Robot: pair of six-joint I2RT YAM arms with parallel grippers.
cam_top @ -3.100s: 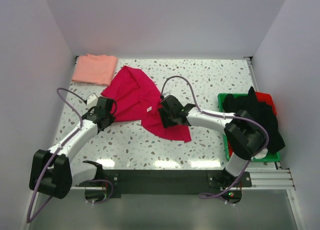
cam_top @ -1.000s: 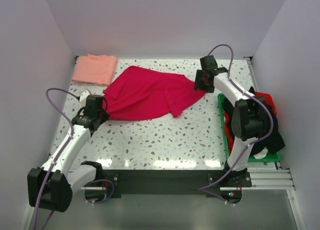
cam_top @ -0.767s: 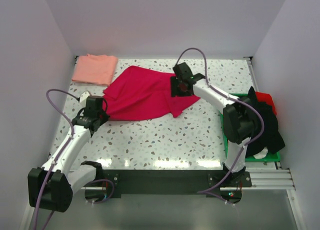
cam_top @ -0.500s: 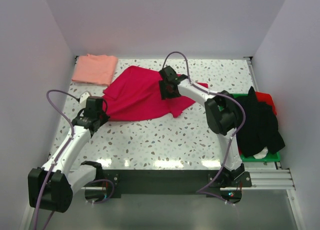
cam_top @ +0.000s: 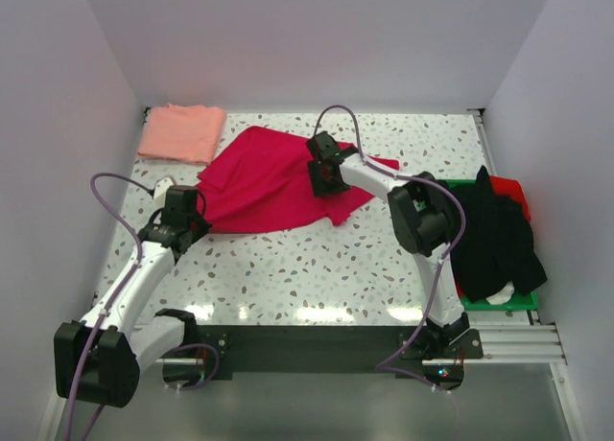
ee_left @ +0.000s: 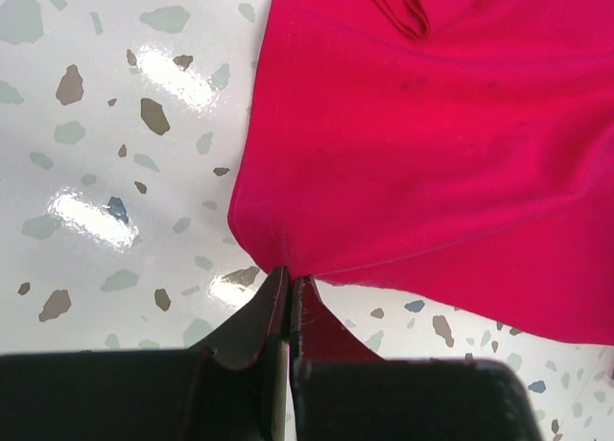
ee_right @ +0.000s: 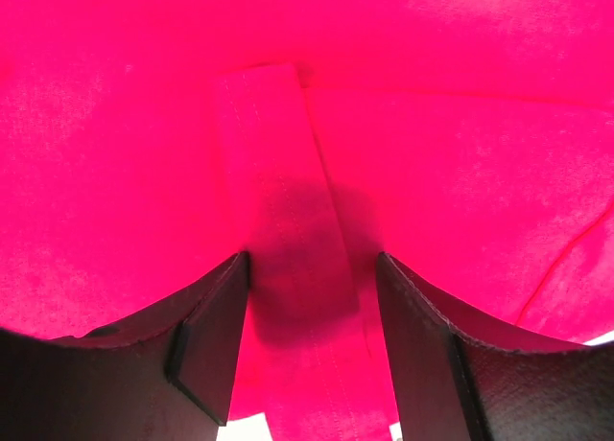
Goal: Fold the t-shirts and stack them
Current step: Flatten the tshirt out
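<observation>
At the near right of the speckled counter (cam_top: 317, 268) sits a green tray (cam_top: 518, 302) with a heap of dark clothes (cam_top: 494, 235) on it. A bit farther, on the left side, the left pincer (cam_top: 182, 211) is at the near left corner of the red t-shirt (cam_top: 269, 182). The top view is too small to show its tips. The left wrist view shows more: the left pincer (ee_left: 289, 283) is clenched tight on the very corner of the red t-shirt (ee_left: 432, 125), right at the hem, and the shiny counter (ee_left: 115, 125) shows to the left of the cloth. The red t-shirt lies spread out on the middle of the counter. Its long side runs from left to right, with the right end a little farther away than the left end. One corner points to the far side and a narrow tip points to the right. The right pincer (cam_top: 324, 177) is over the right half of the shirt. From above you cannot see its tips, but the right wrist view shows the right pincer (ee_right: 312, 297) released, with its two black fingers (ee_right: 206, 326) wide apart. Between them lies a flat strip of the red t-shirt (ee_right: 432, 125), and red cloth fills almost that whole view. Farthest off, in the far left corner of the counter, the pink t-shirt (cam_top: 182, 132) lies folded flat. The red t-shirt's far left edge is just beside it.
</observation>
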